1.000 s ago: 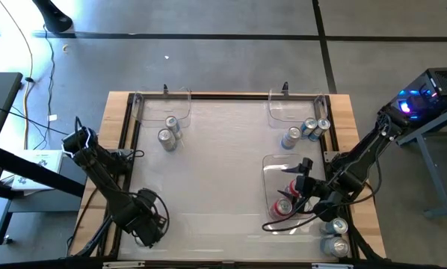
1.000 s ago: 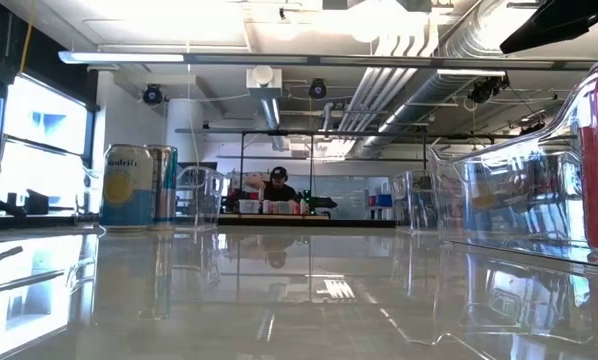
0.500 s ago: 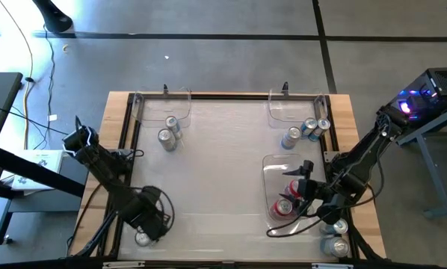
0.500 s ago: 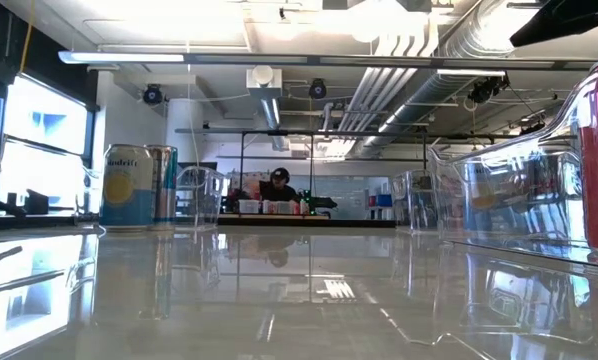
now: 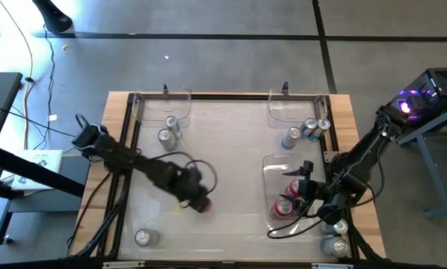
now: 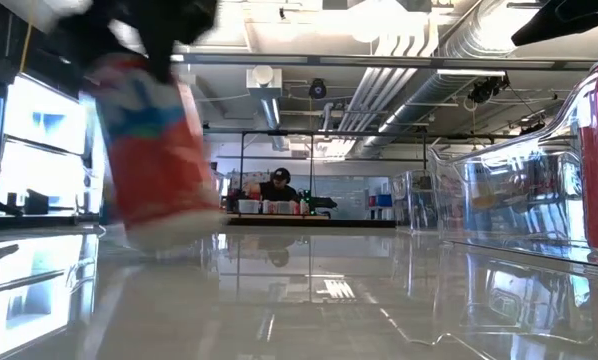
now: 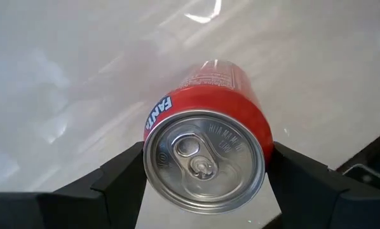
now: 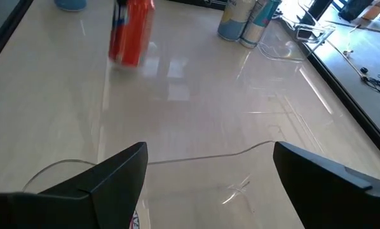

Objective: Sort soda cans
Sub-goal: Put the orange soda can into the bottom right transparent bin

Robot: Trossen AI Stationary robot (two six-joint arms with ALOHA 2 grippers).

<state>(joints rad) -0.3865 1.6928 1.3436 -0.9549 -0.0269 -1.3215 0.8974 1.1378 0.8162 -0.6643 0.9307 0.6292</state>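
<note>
Left arm carries a red can over mid-table; right arm waits at the near-right bin.

Near-left corner: one silver can [image 5: 143,237] stands alone. Far left: two cans [image 5: 168,132] by a clear bin [image 5: 164,103]. The left gripper [image 5: 197,200] is clamped on the red can [image 7: 206,157], left of centre. The right gripper [image 8: 206,184] hangs open over the near-right bin [image 5: 274,166] holding red cans [image 5: 285,207]. Far right: blue cans [image 5: 307,130].

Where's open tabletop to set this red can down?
Bare: the centre strip between the two grey cans at the far left and the near-right bin. Crowded: the right edge, with blue cans and the right claw over that bin. The left claw holds the red can.
</note>
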